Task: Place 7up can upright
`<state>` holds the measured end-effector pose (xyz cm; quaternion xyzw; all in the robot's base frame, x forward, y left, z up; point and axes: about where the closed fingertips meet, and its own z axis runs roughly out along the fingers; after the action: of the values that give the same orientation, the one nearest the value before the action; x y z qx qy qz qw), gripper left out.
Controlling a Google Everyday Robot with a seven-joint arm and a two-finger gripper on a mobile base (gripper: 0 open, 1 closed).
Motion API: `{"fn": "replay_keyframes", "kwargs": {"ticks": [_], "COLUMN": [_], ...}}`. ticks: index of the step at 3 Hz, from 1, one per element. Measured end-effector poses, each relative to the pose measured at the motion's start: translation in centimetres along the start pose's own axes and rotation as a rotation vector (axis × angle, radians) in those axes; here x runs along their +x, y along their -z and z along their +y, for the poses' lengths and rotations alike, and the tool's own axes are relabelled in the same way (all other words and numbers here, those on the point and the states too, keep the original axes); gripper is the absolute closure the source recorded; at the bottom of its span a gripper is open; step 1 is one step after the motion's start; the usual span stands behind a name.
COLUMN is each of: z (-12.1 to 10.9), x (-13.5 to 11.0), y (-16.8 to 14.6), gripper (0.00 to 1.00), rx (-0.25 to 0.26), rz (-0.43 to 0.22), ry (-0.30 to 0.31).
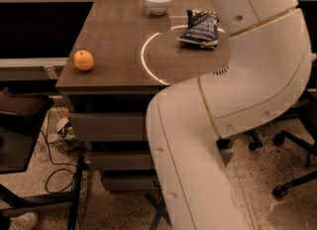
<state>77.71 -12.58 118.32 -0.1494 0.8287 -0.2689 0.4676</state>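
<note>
Across the right half of the frame the robot's white arm (237,105) bends upward and passes out at the top edge, so the end effector lies outside the view and its state cannot be told. The 7up can is not visible, so its look and place cannot be told either. On the brown bench (114,35) sit an orange (83,60) at left, a white bowl (158,1) at the far edge, and a dark blue chip bag (200,27) just beside the arm.
</note>
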Motion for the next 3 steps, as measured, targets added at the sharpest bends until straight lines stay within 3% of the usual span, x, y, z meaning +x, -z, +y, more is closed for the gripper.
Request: {"fn": "replay_keyframes", "kwargs": {"ticks": [2, 3], "z": [-2.9, -3.6], "x": [-1.0, -2.3], "y": [2.6, 4.4], "gripper": [1.00, 1.00], "rx": [0.043, 0.080], "rz": [-0.035, -0.075], "ry": [0.005, 0.044]}}
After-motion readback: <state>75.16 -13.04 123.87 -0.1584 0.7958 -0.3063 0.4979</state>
